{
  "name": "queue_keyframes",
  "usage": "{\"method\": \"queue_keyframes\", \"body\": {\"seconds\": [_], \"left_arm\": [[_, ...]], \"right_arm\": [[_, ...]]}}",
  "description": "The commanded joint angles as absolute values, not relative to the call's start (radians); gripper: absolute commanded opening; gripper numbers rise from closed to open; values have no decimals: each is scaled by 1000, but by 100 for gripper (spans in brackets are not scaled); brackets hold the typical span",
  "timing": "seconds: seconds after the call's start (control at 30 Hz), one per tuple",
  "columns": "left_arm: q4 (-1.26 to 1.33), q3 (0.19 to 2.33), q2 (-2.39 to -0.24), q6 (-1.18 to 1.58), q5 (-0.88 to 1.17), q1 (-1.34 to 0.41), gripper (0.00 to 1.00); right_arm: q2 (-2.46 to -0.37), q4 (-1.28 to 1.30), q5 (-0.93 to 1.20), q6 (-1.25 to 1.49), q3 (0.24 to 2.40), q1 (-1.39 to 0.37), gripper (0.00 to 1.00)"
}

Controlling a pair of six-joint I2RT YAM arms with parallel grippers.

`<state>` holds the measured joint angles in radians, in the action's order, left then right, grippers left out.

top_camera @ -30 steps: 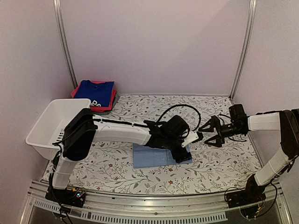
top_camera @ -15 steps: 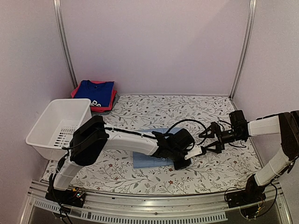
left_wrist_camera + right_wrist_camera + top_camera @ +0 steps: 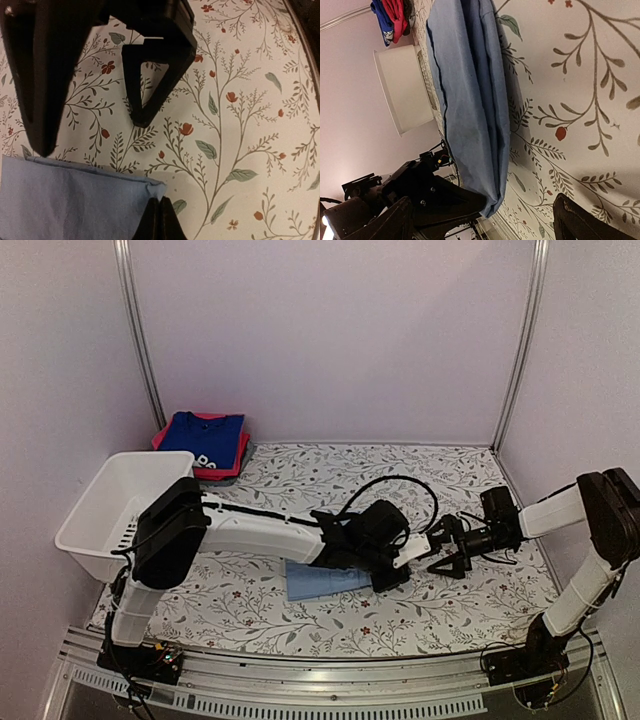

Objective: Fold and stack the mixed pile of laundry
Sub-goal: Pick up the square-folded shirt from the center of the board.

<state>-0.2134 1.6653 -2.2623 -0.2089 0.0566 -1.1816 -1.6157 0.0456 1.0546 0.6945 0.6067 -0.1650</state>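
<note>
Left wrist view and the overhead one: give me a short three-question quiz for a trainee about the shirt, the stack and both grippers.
1. True or false: the left gripper has its jaws shut on a corner of the pale-blue shirt.
2. Where is the folded stack relative to the white basket? A: inside it. B: behind it, at the far-left corner. C: in front of it, by the arm bases.
3. Fill in: the right gripper, close to the shirt corner, has its jaws ____.

Key: 1 true; 2 B; 3 open.
</note>
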Motion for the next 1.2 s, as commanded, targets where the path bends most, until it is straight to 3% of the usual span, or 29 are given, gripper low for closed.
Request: {"method": "queue_keyframes", "body": {"seconds": [0.0, 0.3, 0.7, 0.9, 1.17], "left_arm": [[-148, 1646, -2192, -189, 92, -1156, 0], [-133, 1618, -2163, -196, 128, -1157, 0], [-121, 1591, -2123, -207, 198, -1154, 0], [-124, 1566, -2107, -216, 230, -1154, 0], [-129, 1557, -2099, -226, 258, -1155, 0]], "right_arm": [[-1682, -74, 1082, 783, 609, -233, 96], [-1793, -239, 1064, 954, 669, -324, 94], [-2000, -323, 1063, 1049, 798, -345, 69], [-2067, -341, 1050, 1069, 861, -347, 51], [-2128, -336, 1036, 1084, 921, -371, 46]]}}
